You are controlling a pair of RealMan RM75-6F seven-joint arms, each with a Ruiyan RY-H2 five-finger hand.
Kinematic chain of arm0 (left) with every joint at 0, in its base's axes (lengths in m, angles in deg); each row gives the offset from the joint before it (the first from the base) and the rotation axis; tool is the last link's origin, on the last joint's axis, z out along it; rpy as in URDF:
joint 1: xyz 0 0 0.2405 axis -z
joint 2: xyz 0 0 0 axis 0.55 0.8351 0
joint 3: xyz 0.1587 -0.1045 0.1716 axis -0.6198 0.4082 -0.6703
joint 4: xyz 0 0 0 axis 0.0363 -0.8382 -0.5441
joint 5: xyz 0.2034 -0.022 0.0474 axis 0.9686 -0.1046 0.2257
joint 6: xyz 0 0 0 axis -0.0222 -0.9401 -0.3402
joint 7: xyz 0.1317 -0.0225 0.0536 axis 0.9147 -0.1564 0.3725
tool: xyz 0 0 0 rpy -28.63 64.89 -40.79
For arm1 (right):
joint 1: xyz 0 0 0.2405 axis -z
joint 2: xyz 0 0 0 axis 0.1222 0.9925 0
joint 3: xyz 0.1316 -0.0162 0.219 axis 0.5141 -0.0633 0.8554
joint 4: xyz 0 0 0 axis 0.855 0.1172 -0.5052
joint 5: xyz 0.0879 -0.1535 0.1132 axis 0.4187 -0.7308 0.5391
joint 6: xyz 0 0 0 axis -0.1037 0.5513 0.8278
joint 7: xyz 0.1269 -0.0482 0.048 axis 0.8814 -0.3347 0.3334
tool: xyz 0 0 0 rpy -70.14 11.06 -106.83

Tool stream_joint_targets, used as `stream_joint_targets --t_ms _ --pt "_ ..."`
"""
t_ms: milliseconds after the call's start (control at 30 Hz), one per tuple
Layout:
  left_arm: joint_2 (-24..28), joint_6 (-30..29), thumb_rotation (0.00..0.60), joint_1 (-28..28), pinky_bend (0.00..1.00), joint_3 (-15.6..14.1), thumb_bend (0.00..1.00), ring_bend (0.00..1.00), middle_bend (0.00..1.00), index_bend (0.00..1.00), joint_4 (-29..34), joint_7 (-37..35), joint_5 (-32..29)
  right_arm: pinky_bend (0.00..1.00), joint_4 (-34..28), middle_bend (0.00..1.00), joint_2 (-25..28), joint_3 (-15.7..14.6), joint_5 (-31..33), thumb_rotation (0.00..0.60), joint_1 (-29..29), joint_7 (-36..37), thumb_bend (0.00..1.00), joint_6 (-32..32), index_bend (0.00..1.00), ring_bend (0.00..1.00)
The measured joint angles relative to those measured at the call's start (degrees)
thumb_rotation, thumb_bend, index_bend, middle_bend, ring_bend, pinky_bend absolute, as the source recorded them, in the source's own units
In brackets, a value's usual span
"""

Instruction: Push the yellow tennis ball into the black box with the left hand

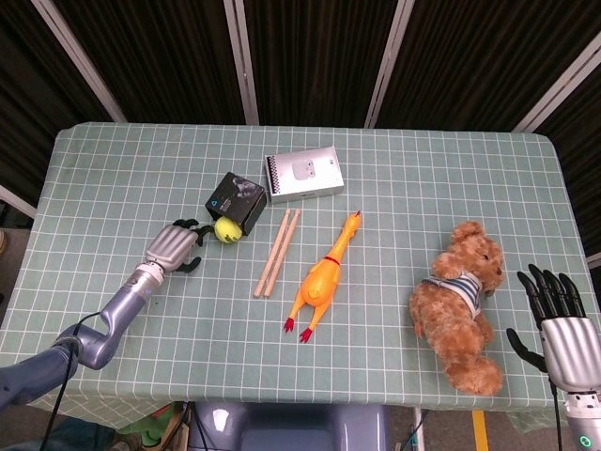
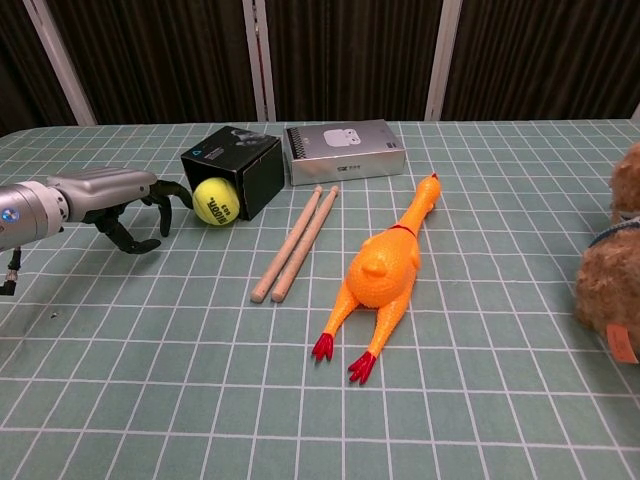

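The yellow tennis ball (image 1: 226, 229) (image 2: 219, 200) sits at the open front of the black box (image 1: 235, 200) (image 2: 232, 168), partly inside its mouth. My left hand (image 1: 175, 246) (image 2: 120, 198) lies low on the table just left of the ball, fingers curled downward, holding nothing; one fingertip touches the ball. My right hand (image 1: 562, 329) stands at the table's near right corner with fingers spread, empty, seen only in the head view.
A grey spiral notebook box (image 1: 303, 175) (image 2: 344, 151) lies right of the black box. Two wooden sticks (image 1: 277, 252) (image 2: 296, 242) and a rubber chicken (image 1: 322, 277) (image 2: 385, 265) lie right of the ball. A teddy bear (image 1: 461, 303) sits at the right.
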Motion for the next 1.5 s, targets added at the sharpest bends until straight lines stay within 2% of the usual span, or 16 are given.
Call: stream_joint_targets --t_ms 467,633,867,1200,1300,1367,1500 --pt "-0.66 0.74 0.600 0.73 0.27 0.36 0.39 0.26 0.55 0.20 0.39 1.40 -1.01 0.00 0.35 0.00 0.01 0.01 -0.05 0.600 0.04 0.60 0.34 -0.19 0.00 0.00" --pt "-0.83 0.16 0.600 0.77 0.29 0.41 0.39 0.28 0.60 0.25 0.38 1.54 -0.88 0.00 0.29 0.00 0.06 0.12 -0.01 0.600 -0.10 0.60 0.34 -0.07 0.00 0.00" --pt "-1.14 -1.24 0.600 0.65 0.29 0.52 0.39 0.28 0.61 0.35 0.26 1.40 -0.47 0.00 0.19 0.00 0.04 0.14 0.10 0.600 -0.18 0.43 0.34 0.11 0.00 0.00" --pt "-1.70 -1.02 0.600 0.90 0.29 0.57 0.39 0.28 0.59 0.42 -0.23 1.61 -0.70 0.00 0.25 0.00 0.03 0.08 0.00 0.600 -0.11 0.50 0.34 -0.05 0.00 0.00" --pt "-2.06 -0.93 0.600 1.10 0.29 0.64 0.39 0.27 0.53 0.35 -0.36 1.53 -0.71 0.00 0.24 0.00 0.08 0.09 0.02 0.600 -0.13 0.58 0.34 -0.01 0.00 0.00" --pt "-2.36 -0.89 0.600 1.30 0.29 0.69 0.39 0.26 0.46 0.24 -0.48 1.41 -0.63 0.00 0.24 0.00 0.16 0.13 0.06 0.600 -0.19 0.72 0.34 0.05 0.00 0.00" --pt "-2.61 -0.53 0.600 1.58 0.29 0.70 0.39 0.25 0.41 0.17 -0.45 0.70 -0.53 0.00 0.23 0.00 0.26 0.13 0.02 0.600 -0.20 0.96 0.34 0.03 0.00 0.00"
